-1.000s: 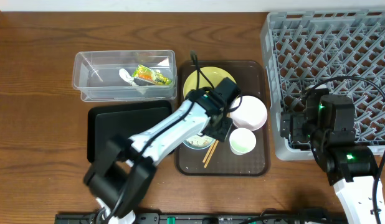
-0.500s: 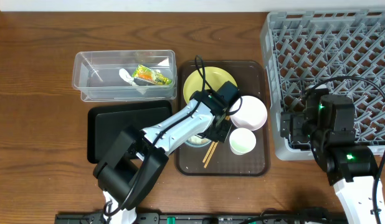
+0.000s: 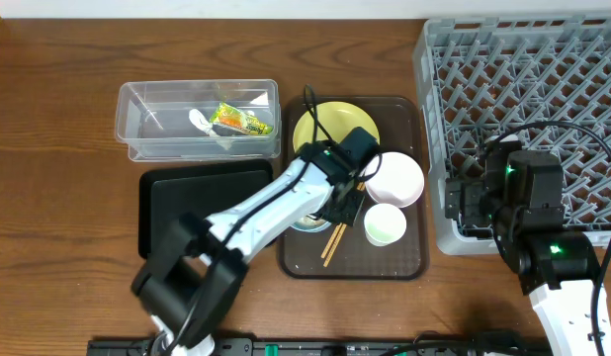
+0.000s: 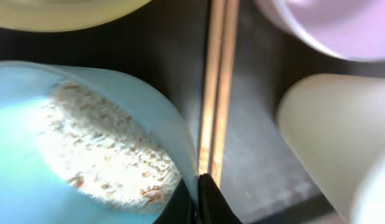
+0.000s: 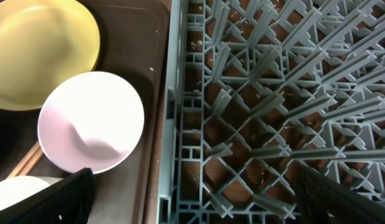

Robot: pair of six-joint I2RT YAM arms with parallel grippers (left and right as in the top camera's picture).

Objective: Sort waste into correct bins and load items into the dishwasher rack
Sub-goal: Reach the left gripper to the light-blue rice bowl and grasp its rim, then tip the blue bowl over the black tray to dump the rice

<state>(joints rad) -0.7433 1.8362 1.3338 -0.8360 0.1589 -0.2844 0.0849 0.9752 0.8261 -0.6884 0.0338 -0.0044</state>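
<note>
My left gripper (image 3: 337, 205) is shut on the right rim of the light-blue bowl (image 3: 305, 225). In the left wrist view its fingers (image 4: 199, 200) pinch that bowl (image 4: 30, 186), which holds rice grains (image 4: 99, 149). The chopsticks (image 4: 217, 93) lie right beside it, and also show in the overhead view (image 3: 333, 243). The yellow plate (image 3: 320, 127), white bowl (image 3: 396, 178) and small cup (image 3: 385, 223) sit on the brown tray (image 3: 404, 262). The snack wrapper (image 3: 241, 121) and white scrap (image 3: 199, 120) lie in the clear tub (image 3: 147, 119). My right gripper (image 5: 192, 199) is open and empty over the grey rack's (image 3: 543, 69) left edge.
The black tray (image 3: 187, 213) lies in front of the clear tub, left of the brown tray. The rack wall (image 5: 174, 124) stands close against the brown tray's right rim. My left arm stretches across the black tray's right end.
My left arm's rear links swung briefly and came back. Its gripper stays on the bowl's rim. The right arm has not moved.
</note>
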